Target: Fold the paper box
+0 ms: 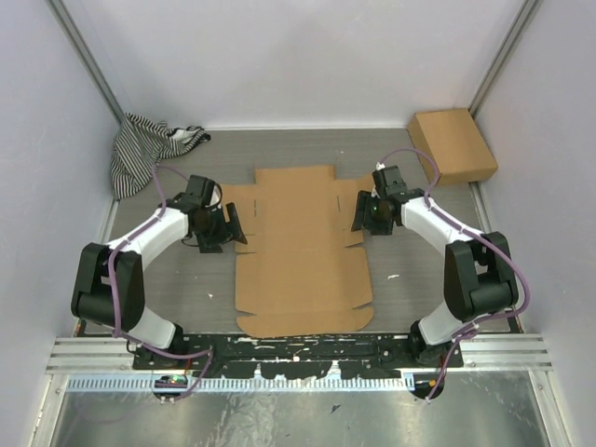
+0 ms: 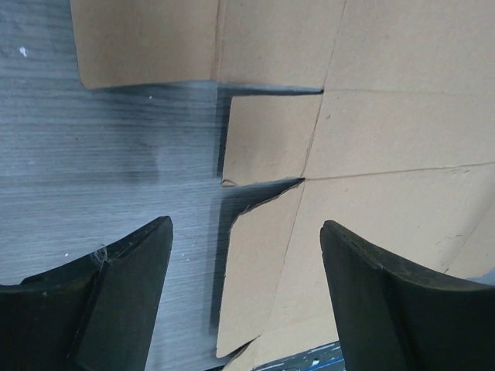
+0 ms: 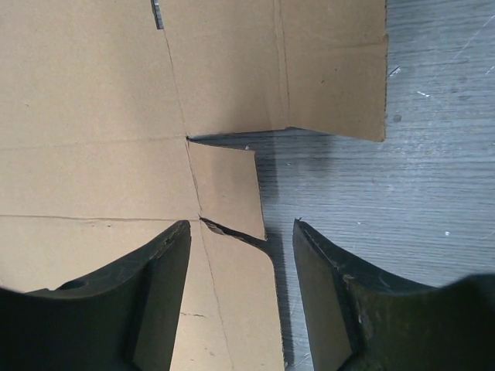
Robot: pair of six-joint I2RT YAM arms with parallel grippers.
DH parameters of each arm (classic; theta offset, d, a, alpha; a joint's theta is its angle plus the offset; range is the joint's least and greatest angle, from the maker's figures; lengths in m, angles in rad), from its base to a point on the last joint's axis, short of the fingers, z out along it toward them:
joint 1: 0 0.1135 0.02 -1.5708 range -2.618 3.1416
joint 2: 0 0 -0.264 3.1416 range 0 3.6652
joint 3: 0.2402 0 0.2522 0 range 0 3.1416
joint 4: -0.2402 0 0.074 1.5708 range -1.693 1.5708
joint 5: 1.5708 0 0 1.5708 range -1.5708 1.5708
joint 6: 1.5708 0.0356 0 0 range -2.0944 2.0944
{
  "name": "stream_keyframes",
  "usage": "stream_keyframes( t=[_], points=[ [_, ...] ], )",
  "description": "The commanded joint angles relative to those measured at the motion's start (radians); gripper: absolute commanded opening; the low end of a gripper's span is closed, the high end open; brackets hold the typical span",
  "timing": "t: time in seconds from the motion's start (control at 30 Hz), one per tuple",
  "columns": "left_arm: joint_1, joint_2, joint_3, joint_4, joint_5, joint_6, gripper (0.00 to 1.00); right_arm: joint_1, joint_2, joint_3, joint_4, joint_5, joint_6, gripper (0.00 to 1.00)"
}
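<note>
Paper box [image 1: 300, 247]: lying flat on the table [image 1: 186, 279] as an open die-cut sheet, mid-table between the two arms. Every panel and flap is resting nearly level, some side flaps tilting up slightly.
Left gripper [image 1: 226, 226]: hovering at the sheet's left edge, fingers [image 2: 131, 294] standing wide apart over a side flap; gripping nothing.
Right gripper [image 1: 365, 212]: hovering at the sheet's right edge, fingers [image 3: 155, 294] parted around a small flap (one over cardboard, one over bare table); holding nothing.
Done: nothing is showing as folded; the creases are appearing only as score lines.
Left to do: judging from this, all of it — raising the walls, tucking the tabs, closing the lid.
Bystanders: smaller brown box [image 1: 453, 144] sitting far right and striped cloth [image 1: 144, 149] far left — both well apart from the sheet.
</note>
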Motion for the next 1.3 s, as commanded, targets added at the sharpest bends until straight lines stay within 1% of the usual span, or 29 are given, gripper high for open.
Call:
stream_keyframes(
  t=[0.0,0.37,0.53,0.6,0.8,0.9,1.1,1.27],
  points=[
    [-0.003,0.02,-0.009,0.066,0.013,-0.009,0.83,0.002,-0.029,-0.031,0.086,-0.042,0.007,0.6],
    [-0.003,0.097,0.019,0.077,0.002,0.017,0.82,0.015,0.034,-0.027,0.121,-0.05,-0.004,0.58],
    [-0.012,0.145,0.041,0.093,0.017,0.018,0.78,0.04,0.054,-0.019,0.122,-0.045,0.0,0.56],
    [-0.021,0.16,0.052,0.093,0.025,0.018,0.74,0.053,0.061,-0.012,0.121,-0.044,0.002,0.55],
    [-0.048,0.157,0.079,0.097,0.049,0.019,0.56,0.075,0.045,0.0,0.112,-0.034,0.013,0.47],
    [-0.058,0.151,0.099,0.078,0.055,0.02,0.49,0.079,0.028,0.012,0.1,-0.029,0.014,0.46],
    [-0.081,0.096,0.118,0.054,0.037,0.007,0.48,0.086,-0.013,0.04,0.076,-0.024,0.014,0.46],
    [-0.114,0.095,0.149,0.064,0.037,-0.006,0.49,0.096,0.002,0.051,0.081,-0.031,0.011,0.46]
  ],
)
